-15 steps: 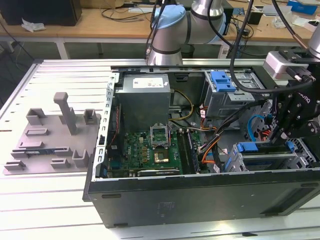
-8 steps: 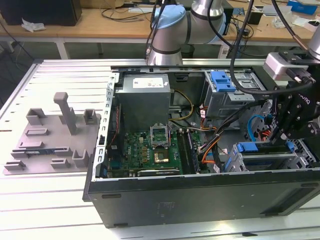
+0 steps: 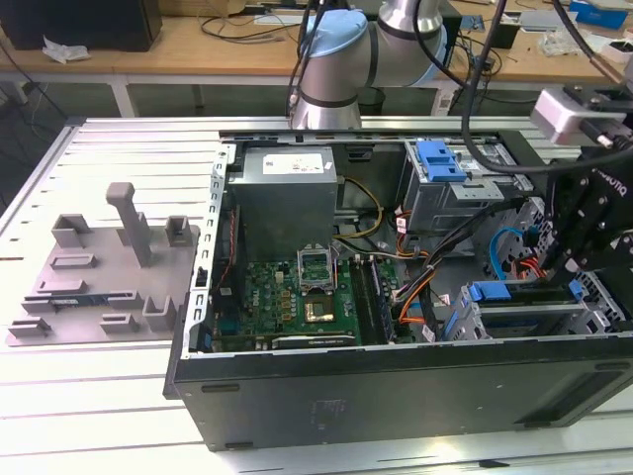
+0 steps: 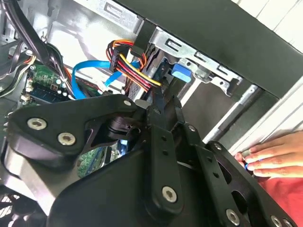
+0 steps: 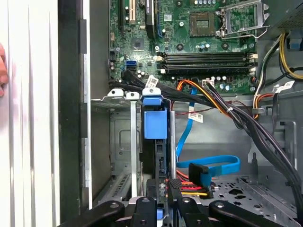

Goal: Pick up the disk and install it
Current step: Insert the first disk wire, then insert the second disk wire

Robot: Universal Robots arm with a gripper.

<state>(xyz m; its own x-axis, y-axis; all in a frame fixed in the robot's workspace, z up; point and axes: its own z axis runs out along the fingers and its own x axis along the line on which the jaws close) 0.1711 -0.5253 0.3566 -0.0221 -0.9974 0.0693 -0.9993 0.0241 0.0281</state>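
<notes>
The disk point(image 5: 155, 125) stands on edge in a slot of the metal drive cage point(image 5: 118, 142) at the case's front corner, its blue carrier tab facing the motherboard. My gripper point(image 5: 162, 201) sits over the disk's outer end, with a black finger on each side of its thin edge, shut on it. In the second wrist view my fingers point(image 4: 163, 142) converge just below the blue tab point(image 4: 181, 72). In the exterior view my gripper point(image 3: 567, 269) hangs over the cage at the exterior view's right, above the blue-framed disk point(image 3: 514, 319).
Orange, black and blue cables point(image 5: 208, 165) run close beside the slot. A person's hand point(image 4: 265, 158) rests outside the case wall near the cage. A bare blue bracket point(image 3: 440, 158) tops the rear cage. The grey power-supply box point(image 3: 287, 193) and a grey fixture point(image 3: 99, 267) lie further off.
</notes>
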